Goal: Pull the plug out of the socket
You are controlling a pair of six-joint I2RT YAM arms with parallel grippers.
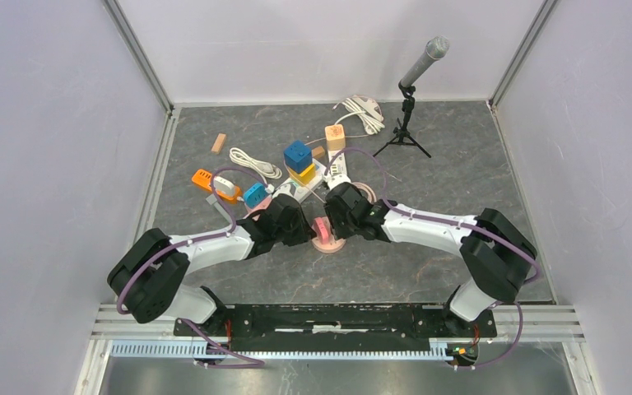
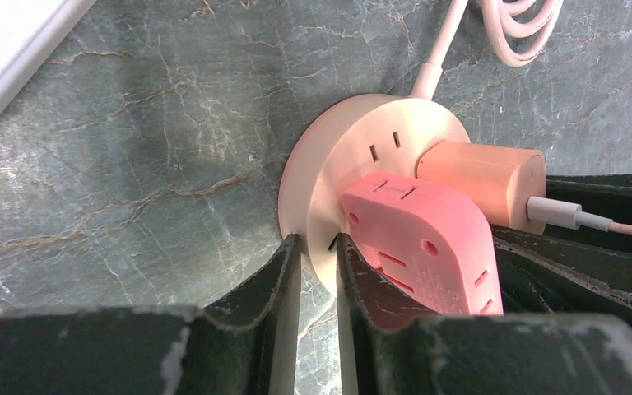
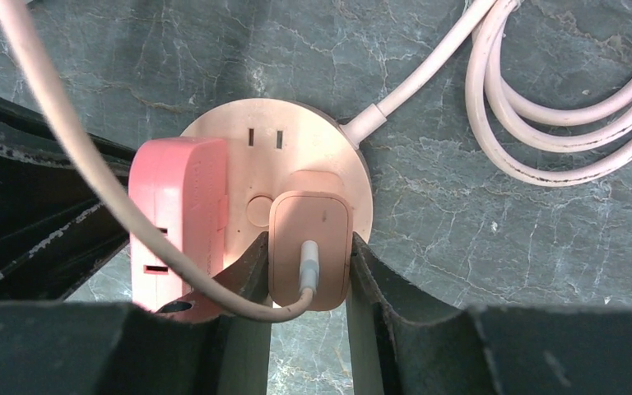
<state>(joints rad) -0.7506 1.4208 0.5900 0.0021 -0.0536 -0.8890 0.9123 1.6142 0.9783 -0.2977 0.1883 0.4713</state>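
Observation:
A round peach socket (image 1: 329, 243) lies on the grey table between both grippers. A peach plug (image 3: 309, 239) with a thin cable and a pink adapter (image 3: 177, 206) sit in its top. My right gripper (image 3: 309, 251) is shut on the peach plug, one finger on each side. My left gripper (image 2: 318, 247) is part open at the socket's rim (image 2: 354, 148), beside the pink adapter (image 2: 424, 239). The plug (image 2: 481, 181) still sits flat against the socket face. In the top view the left gripper (image 1: 303, 233) and right gripper (image 1: 335, 220) meet over the socket.
The socket's pale cord lies coiled (image 3: 559, 107) to its far right. Behind stand a white power strip (image 1: 317, 174) with a blue cube (image 1: 297, 155), orange and blue adapters (image 1: 229, 188), a wooden block (image 1: 218, 143) and a microphone on a tripod (image 1: 410, 107).

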